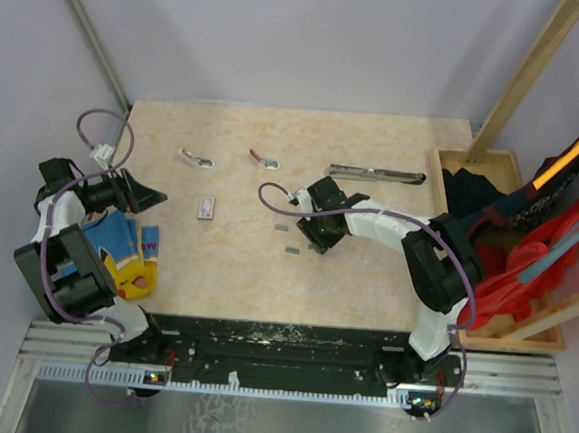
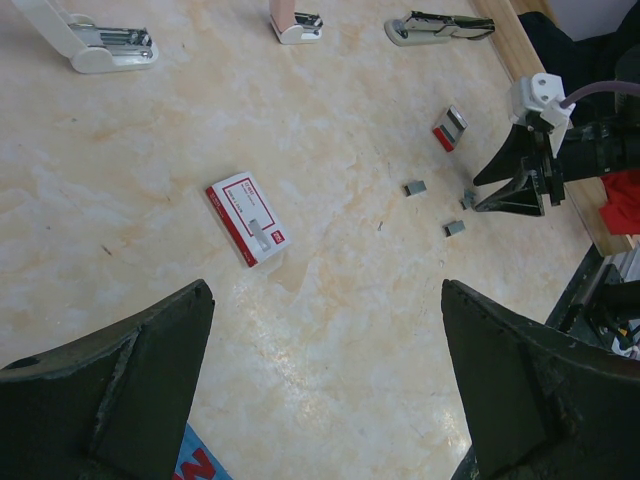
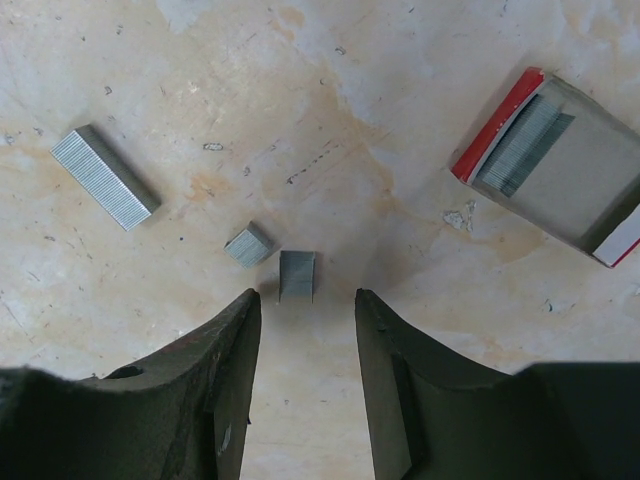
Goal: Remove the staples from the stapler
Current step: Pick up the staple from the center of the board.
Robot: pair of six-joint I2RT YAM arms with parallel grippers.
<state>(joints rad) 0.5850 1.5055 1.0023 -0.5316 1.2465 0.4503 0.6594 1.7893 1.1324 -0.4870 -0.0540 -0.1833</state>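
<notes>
The stapler [image 1: 373,173] lies slim and flat at the back right of the table, also in the left wrist view [image 2: 440,27]. Loose staples lie mid-table: a long strip [image 3: 104,176] and two short pieces [image 3: 248,245] [image 3: 297,275]; they show as grey bits [image 1: 292,248] [image 2: 416,187] elsewhere. My right gripper [image 3: 305,300] [image 1: 315,241] hovers low just behind the nearest short piece, open, with only bare table between its fingers. My left gripper [image 2: 326,292] [image 1: 156,198] is wide open at the far left, holding nothing.
A red-and-grey open staple box [image 3: 560,165] lies right of the right gripper. A white-and-red box [image 1: 206,207] [image 2: 249,219], a white stapler [image 1: 196,158] and a pink-and-white stapler [image 1: 264,158] lie further left. A wooden crate [image 1: 504,168] with cloth borders the right edge; a colourful packet [image 1: 126,249] sits near the left arm.
</notes>
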